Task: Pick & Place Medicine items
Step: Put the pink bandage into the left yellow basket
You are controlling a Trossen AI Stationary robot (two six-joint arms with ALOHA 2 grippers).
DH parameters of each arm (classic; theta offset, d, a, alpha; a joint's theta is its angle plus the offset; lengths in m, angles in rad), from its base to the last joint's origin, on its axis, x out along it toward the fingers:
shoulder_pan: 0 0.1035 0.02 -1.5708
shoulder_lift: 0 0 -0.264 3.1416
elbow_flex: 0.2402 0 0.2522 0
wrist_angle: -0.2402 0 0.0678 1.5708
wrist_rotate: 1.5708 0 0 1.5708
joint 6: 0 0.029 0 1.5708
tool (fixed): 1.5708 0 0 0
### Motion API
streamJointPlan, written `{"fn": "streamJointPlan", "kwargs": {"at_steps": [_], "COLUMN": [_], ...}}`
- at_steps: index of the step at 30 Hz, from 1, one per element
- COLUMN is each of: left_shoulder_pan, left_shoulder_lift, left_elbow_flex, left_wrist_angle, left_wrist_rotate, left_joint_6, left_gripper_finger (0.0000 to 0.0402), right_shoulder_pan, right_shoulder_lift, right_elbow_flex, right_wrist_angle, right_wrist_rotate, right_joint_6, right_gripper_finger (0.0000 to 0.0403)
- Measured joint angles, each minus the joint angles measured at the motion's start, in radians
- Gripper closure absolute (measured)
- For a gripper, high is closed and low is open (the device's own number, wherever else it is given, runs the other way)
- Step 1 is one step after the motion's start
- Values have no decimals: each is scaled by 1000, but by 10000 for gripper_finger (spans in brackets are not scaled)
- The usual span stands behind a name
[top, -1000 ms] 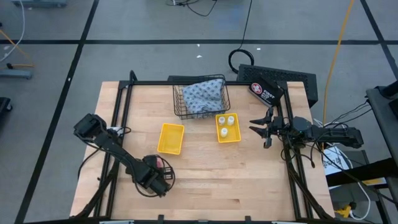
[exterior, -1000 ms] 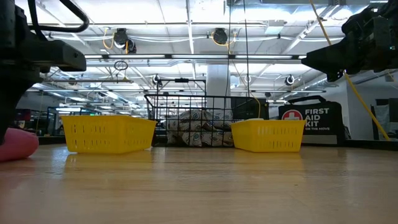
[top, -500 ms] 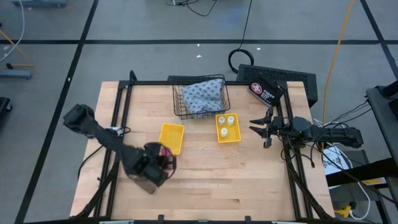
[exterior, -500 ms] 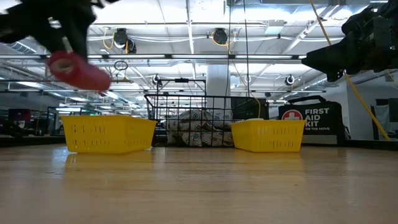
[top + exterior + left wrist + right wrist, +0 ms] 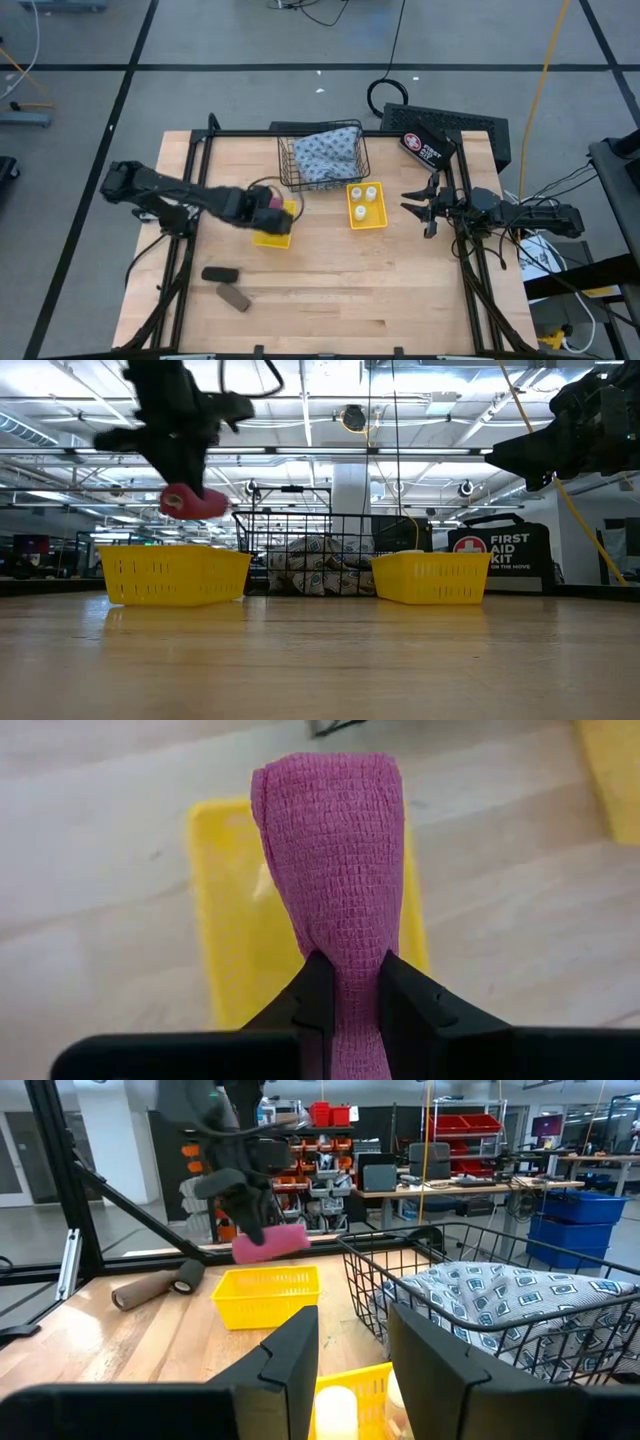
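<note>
My left gripper is shut on the pink oblong piece and hangs over the left yellow tray. The black piece and the brown piece lie flat on the table near its near-left corner. Three white bottles stand in the right yellow tray. The blue-grey pouch lies in the wire basket. My right gripper is open and waits above the table's right edge. My left gripper pinches the pink piece between its two fingers around its middle. The piece sticks out on both sides of the fingers, crosswise to them. It is lifted clear and tilted above the left yellow tray.
The wire basket stands at the far side behind both trays. A first aid kit bag lies by the far-right corner. Bare wood stretches across the table's near half. A black frame runs along the table's edges.
My left gripper has lifted the pink piece off the table near the near-left corner. It has carried the piece up and toward the far edge, over the left yellow tray. With the arm moved away, the black and brown pieces now show on the table.
</note>
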Motion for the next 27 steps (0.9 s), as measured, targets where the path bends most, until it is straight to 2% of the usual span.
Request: {"fn": "streamJointPlan", "kwargs": {"at_steps": [7, 12, 17, 27], "left_shoulder_pan": [99, 110, 110, 151], "left_shoulder_lift": [99, 163, 204, 237], "left_elbow_flex": [0, 0, 0, 0], "left_wrist_angle": [85, 88, 102, 205], "left_wrist_rotate": [123, 152, 204, 181], "left_joint_6": [134, 143, 105, 105], "left_gripper_finger": [340, 348, 339, 336], "right_shoulder_pan": [0, 0, 0, 0], "right_shoulder_lift": [0, 0, 0, 0], "right_elbow_flex": [0, 0, 0, 0], "right_wrist_angle": [0, 0, 0, 0], "right_wrist_rotate": [0, 0, 0, 0], "right_joint_6": [0, 0, 0, 0], "right_gripper_finger": [289, 289, 289, 289]}}
